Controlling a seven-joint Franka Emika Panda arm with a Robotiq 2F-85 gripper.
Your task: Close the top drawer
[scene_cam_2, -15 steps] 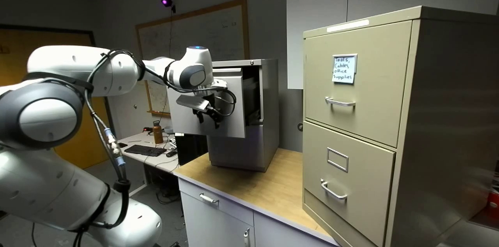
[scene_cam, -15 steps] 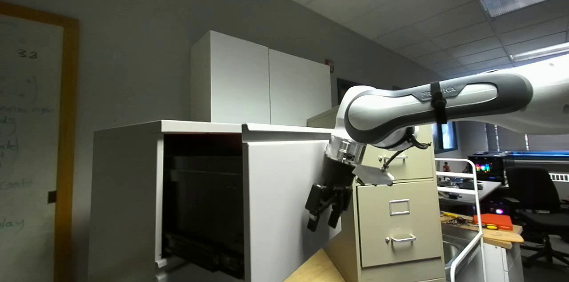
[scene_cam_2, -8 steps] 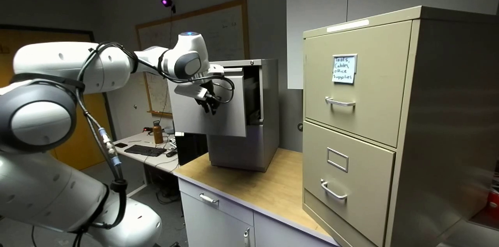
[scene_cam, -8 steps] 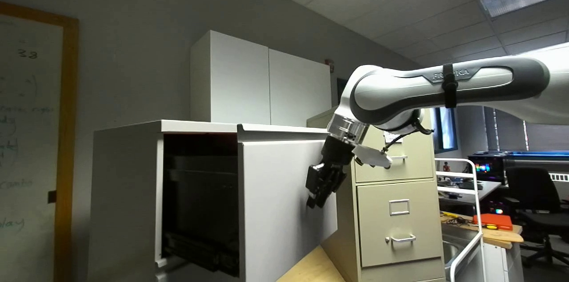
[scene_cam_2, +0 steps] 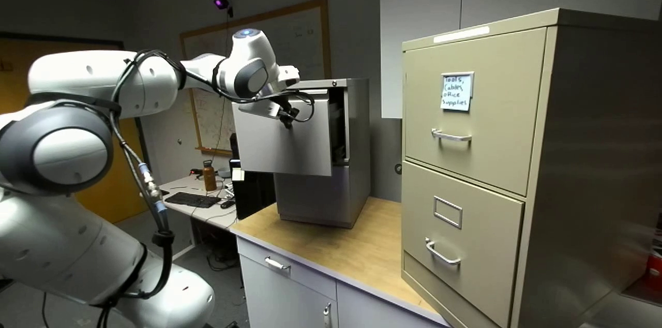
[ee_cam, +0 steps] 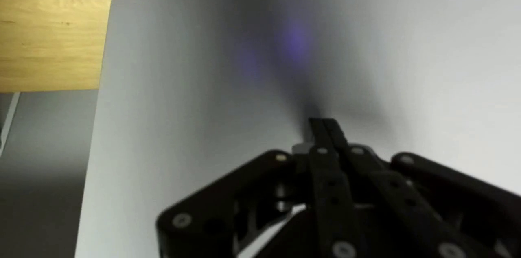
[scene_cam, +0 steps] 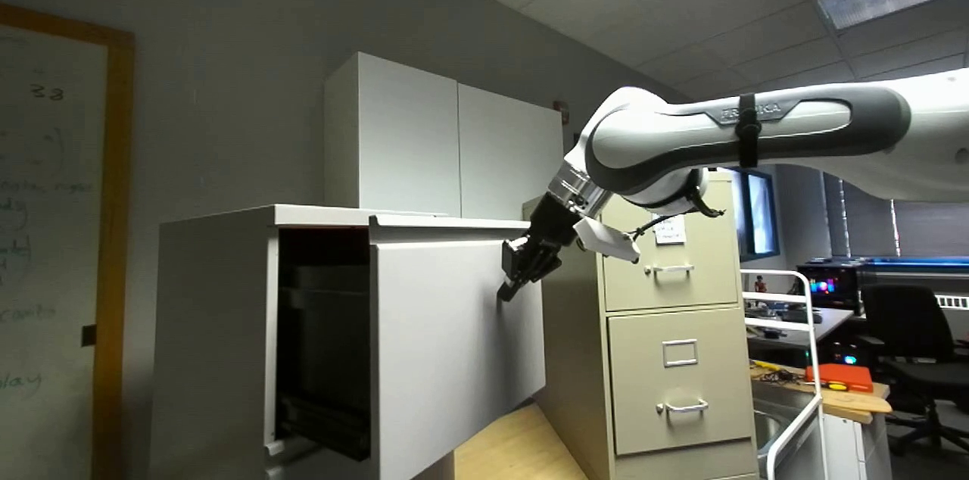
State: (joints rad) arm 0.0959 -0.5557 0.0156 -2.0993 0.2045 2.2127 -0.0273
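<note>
The top drawer (scene_cam: 450, 344) is pulled part way out of the white cabinet (scene_cam: 212, 336), with a dark gap showing between its front and the cabinet body. In the other angle on it, the plain drawer front (scene_cam_2: 274, 149) overhangs the lower front (scene_cam_2: 315, 198). My gripper (scene_cam: 506, 294) tilts down toward the upper part of that front, its fingertips at the surface and apparently touching it. In the wrist view the gripper (ee_cam: 325, 120) is shut with nothing between its fingers, and their dark shadow meets the tips on the drawer's flat face (ee_cam: 171, 99).
A beige filing cabinet (scene_cam_2: 465, 183) with handled drawers stands beside the white cabinet. Both rest on or near a wooden counter (scene_cam_2: 331, 245). White wall cupboards (scene_cam: 507, 143) hang behind. A desk (scene_cam_2: 181, 188) with a keyboard lies beyond the drawer.
The gripper has gone from open to shut and moved up and in against the drawer front. The drawer has slid part way toward the cabinet, narrowing the gap.
</note>
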